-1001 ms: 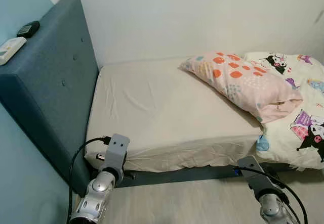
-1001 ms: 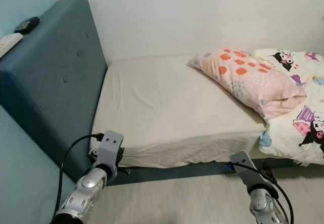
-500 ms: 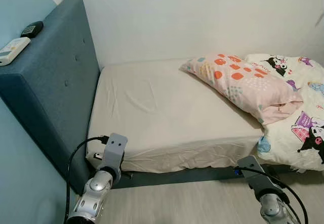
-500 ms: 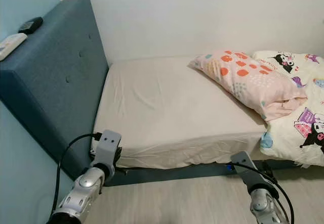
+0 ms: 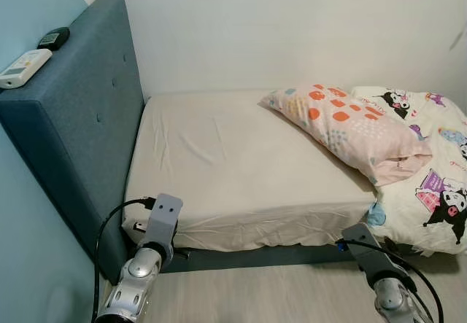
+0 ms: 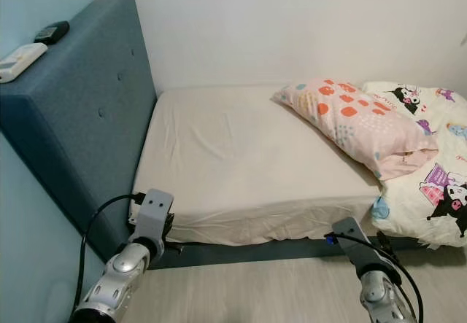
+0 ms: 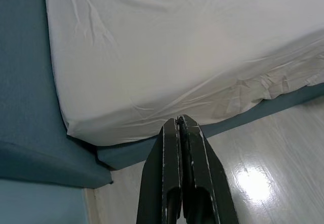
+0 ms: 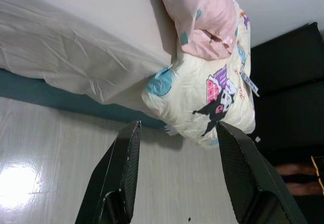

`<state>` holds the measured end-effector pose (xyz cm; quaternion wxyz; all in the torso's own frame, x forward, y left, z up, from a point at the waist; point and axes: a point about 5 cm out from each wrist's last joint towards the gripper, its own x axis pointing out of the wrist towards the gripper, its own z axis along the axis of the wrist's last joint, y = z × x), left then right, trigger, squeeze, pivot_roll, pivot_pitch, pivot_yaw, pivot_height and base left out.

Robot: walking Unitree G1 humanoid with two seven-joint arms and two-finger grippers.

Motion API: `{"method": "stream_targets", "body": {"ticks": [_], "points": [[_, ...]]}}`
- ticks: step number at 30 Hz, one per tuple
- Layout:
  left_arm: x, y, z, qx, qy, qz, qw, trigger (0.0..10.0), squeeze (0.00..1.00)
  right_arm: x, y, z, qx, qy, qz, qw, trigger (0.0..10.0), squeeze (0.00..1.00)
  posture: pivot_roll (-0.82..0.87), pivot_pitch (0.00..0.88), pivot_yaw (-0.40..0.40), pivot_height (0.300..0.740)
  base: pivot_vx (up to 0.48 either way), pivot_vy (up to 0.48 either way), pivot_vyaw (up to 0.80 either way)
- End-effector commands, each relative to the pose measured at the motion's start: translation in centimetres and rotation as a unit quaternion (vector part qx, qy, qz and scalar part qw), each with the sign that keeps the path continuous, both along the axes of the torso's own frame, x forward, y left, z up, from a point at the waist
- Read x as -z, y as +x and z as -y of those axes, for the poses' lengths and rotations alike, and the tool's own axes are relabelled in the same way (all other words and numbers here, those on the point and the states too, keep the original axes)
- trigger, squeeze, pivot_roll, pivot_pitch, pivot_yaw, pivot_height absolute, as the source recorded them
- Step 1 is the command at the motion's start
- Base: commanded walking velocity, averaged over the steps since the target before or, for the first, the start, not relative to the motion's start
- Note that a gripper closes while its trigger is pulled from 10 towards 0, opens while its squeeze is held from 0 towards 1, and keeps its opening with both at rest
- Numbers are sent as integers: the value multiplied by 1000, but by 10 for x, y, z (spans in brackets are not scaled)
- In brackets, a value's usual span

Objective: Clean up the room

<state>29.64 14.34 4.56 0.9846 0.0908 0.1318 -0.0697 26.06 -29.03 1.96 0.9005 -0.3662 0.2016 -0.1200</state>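
A bed with a cream fitted sheet (image 5: 241, 162) stands before me. A pink pillow with orange and blue spots (image 5: 343, 126) lies across its right part, leaning on a bunched cartoon-print quilt (image 5: 430, 177) that hangs over the bed's edge. In the left wrist view my left gripper (image 7: 180, 125) is shut and empty, low by the bed's near corner. My right gripper (image 8: 177, 133) is open and empty, held over the floor near the hanging quilt (image 8: 207, 92). Both arms hang low, the left arm (image 5: 153, 239) and right arm (image 5: 372, 257) in front of the bed.
A tall blue padded headboard (image 5: 80, 119) runs along the left; a white remote (image 5: 22, 68) and a dark small device (image 5: 52, 39) rest on its top. Pale wood floor (image 5: 277, 294) lies between me and the bed. White wall behind. Black furniture (image 8: 288, 87) stands beyond the quilt.
The camera has shifted slightly, so the bed sits a little lower and its headboard further right in view. Both arms keep their places. Nothing on the bed has moved.
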Motion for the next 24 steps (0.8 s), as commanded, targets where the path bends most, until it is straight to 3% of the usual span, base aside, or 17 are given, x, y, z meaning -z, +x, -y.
{"method": "stream_targets", "body": {"ticks": [1,24], "points": [[0,-1,-3,-4,2,2,1000,10000,0,2,-3,5,6,5,-8,1000,10000,0,84,50,-70,740,0,0,0],[1,-3,2,-1,4,3,1000,10000,0,3,-11,17,11,4,-13,1000,10000,0,91,38,-108,740,0,0,0]]}}
